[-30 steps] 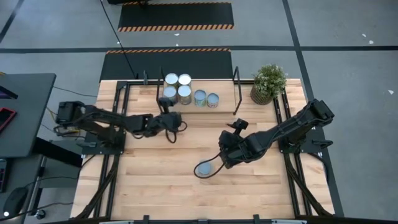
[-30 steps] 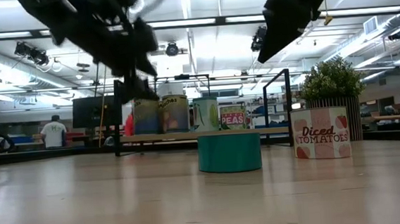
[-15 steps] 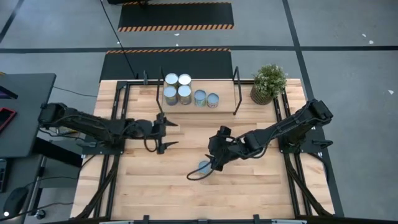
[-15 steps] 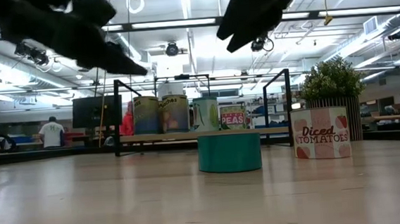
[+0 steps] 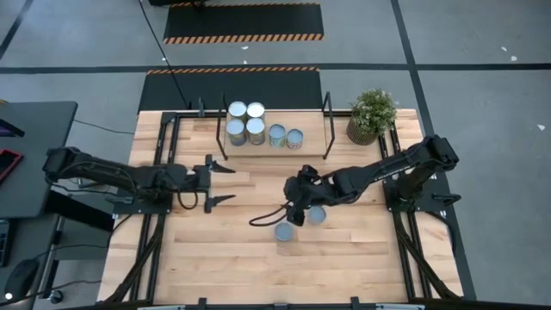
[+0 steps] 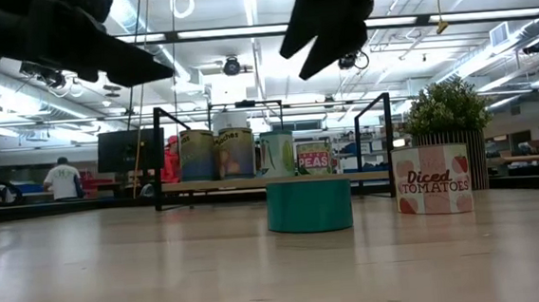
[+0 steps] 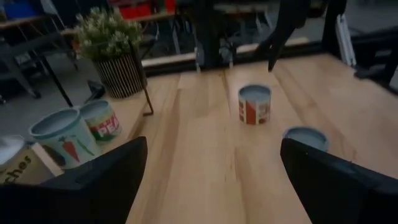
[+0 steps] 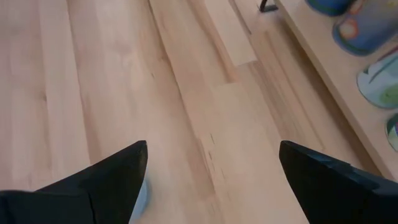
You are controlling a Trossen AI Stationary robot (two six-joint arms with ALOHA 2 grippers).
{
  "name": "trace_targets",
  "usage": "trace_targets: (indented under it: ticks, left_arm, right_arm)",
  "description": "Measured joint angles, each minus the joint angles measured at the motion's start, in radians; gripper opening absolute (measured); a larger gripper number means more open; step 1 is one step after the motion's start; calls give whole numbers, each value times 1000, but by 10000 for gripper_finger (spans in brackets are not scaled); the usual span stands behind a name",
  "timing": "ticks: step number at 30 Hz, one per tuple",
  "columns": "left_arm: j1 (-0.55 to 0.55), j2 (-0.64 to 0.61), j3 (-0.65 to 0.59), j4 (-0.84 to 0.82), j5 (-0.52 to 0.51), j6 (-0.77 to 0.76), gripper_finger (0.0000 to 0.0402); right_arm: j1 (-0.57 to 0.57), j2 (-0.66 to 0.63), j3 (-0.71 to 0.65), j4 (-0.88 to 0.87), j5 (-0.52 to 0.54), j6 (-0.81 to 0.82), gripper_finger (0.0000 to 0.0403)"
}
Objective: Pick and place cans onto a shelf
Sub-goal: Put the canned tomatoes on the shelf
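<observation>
With six cans [image 5: 256,129] shelved [image 5: 267,145]

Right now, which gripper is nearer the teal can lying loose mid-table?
Right. The right gripper is open with its jaws well above the teal can. The left gripper, also open, hangs well off toward the table's left side.

From my remote station I see a large open robotics lab or workshop: long ceiling light strips [image 6: 242,31] run across the top of the low view, workbenches [image 6: 536,159] line the far right, and a person [image 6: 62,178] stands at far left. Hazard-striped floor mats [image 5: 243,22] lie at the high view's top, on grey concrete.
</observation>
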Motion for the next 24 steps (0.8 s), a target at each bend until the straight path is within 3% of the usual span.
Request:
trace_targets:
  ticks: [9, 13, 24]
  left_arm:
    - [33, -185, -79, 13, 42, -21, 375]
    - [33, -249, -100, -1, 44, -36, 375]
    - [33, -308, -112, -39, 0, -44, 375]
  right_arm:
    - [18, -1, -38, -204, -51, 109, 378]
    - [15, -1, -84, -186, -107, 125, 391]
    - [48, -1, -178, -196, -112, 97, 399]
